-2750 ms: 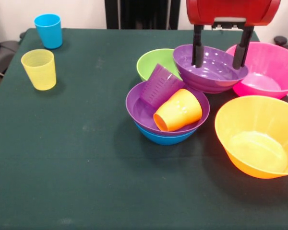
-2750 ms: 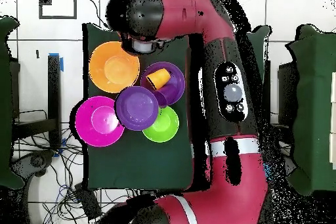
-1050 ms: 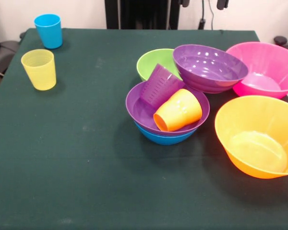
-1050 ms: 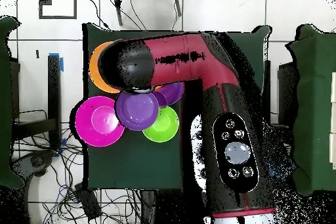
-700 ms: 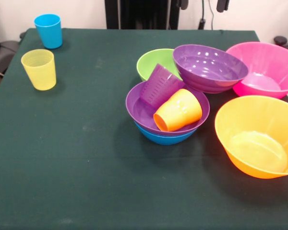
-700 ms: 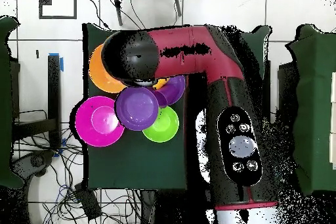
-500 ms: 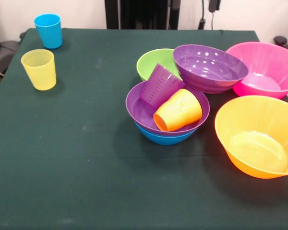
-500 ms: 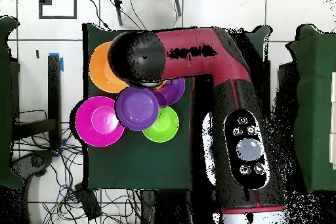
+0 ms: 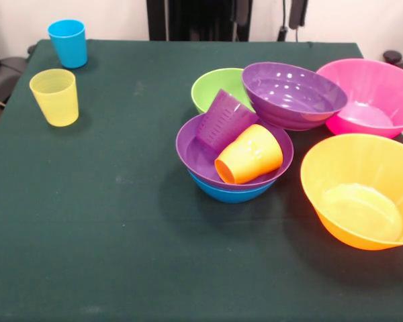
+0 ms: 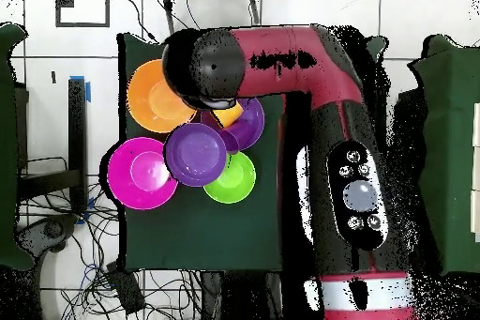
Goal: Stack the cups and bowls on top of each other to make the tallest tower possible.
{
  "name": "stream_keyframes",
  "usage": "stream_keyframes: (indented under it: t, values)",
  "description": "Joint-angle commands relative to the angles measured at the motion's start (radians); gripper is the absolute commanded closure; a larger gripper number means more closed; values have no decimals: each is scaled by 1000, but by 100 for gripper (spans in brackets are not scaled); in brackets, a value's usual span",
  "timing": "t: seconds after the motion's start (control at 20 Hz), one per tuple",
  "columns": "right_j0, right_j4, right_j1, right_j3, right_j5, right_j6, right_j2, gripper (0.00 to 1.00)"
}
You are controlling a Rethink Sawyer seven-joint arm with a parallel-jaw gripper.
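A purple bowl sits nested in a blue bowl mid-table. A purple cup and an orange cup lie tilted inside it. A second purple bowl leans on the green bowl and the pink bowl. The large orange bowl stands at the near right. The blue cup and yellow cup stand upright at the far left. My gripper shows only as two dark tips at the top edge, apart and empty, high above the bowls. In the overhead view the arm hides it.
The green cloth table has its open stretch on the left and near side in the front view. In the overhead view the bowls cluster at the table's upper left, partly under the arm. The pedestal stands behind the far edge.
The gripper tips have shifted left along the top edge in the front view. In the overhead view the arm has swung towards the picture's top. No cup or bowl has moved.
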Motion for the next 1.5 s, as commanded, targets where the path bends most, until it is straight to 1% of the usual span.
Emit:
stream_keyframes:
  t: [0.05, 0.1, 0.15, 0.25, 0.3, 0.4, 0.5, 0.65, 0.75, 0.85, 1.0, 1.25, 1.35, 1.5]
  values:
    - [-47, 113, 205, -118, 33, -97, 121, 0]
    - [-75, 132, 207, -88, -3, -121, 136, 0]
    - [-101, 133, 210, -55, -38, -158, 147, 0]
    - [-157, 117, 224, -17, -76, -247, 168, 0]
    - [-185, 118, 231, -2, -86, -271, 178, 0]
    - [-225, 110, 250, 2, -78, -308, 194, 0]
    - [-268, 81, 254, 6, -58, -378, 217, 0]
    - [-330, 39, 275, 0, -53, -453, 253, 0]
    - [-363, 14, 290, -15, -30, -495, 267, 0]
    - [-394, 18, 307, -17, -9, -517, 294, 0]
    - [-402, -1, 325, -41, 6, -534, 313, 0]
    - [-418, -16, 323, -2, -38, -531, 328, 0]
    - [-421, -17, 312, 20, -52, -516, 330, 0]
    - [-417, -42, 304, 31, -71, -514, 324, 0]
